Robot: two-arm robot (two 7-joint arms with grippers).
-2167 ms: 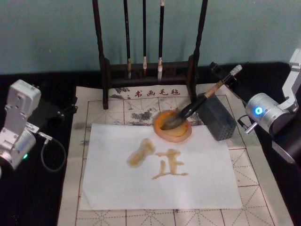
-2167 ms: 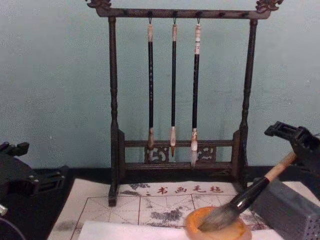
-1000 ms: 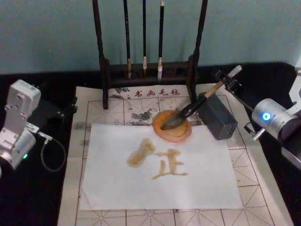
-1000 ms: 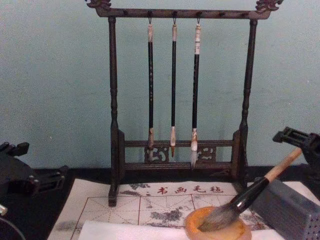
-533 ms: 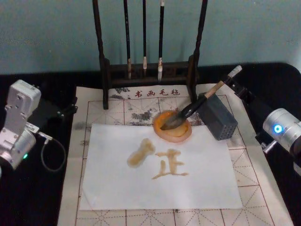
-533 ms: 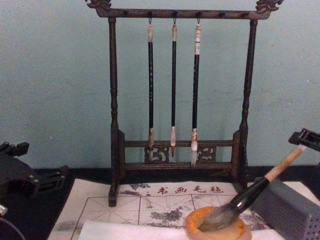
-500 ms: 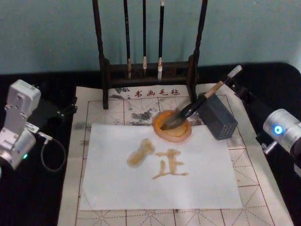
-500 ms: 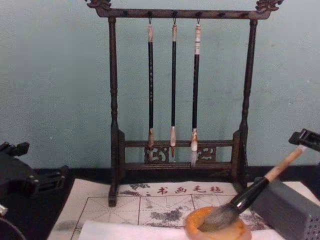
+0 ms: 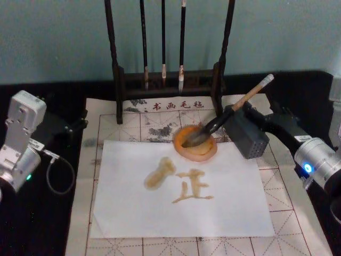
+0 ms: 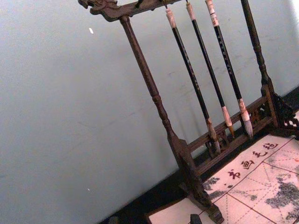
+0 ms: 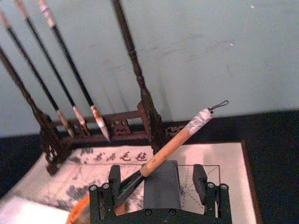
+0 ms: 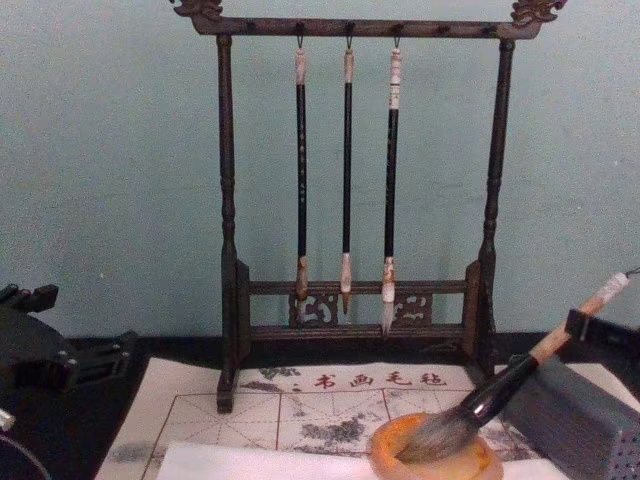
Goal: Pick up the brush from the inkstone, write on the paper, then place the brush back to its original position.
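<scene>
The brush [image 9: 236,108] lies with its grey bristle head in the orange inkstone [image 9: 209,153] and its handle propped on a grey block [image 9: 248,136]. Nothing holds it. In the chest view the brush [image 12: 500,388] slants up to the right out of the inkstone [image 12: 385,448]. My right gripper [image 9: 265,115] is open, just right of the block and below the handle's white-wrapped end. The right wrist view looks past the gripper [image 11: 157,175] at the brush [image 11: 173,144]. The white paper [image 9: 234,205] bears tan-brown strokes. My left gripper [image 9: 74,124] is parked open at the far left.
A dark wooden rack [image 9: 170,80] with three thin hanging brushes stands behind the inkstone. A beige gridded mat [image 9: 133,120] with red characters lies under the paper, on a black tabletop. The left arm's white housing [image 9: 21,138] and its cable sit left of the mat.
My right gripper has drawn away from the handle's end, moving about level to beside the grey block. The brush stays put in the inkstone. The left arm has not moved.
</scene>
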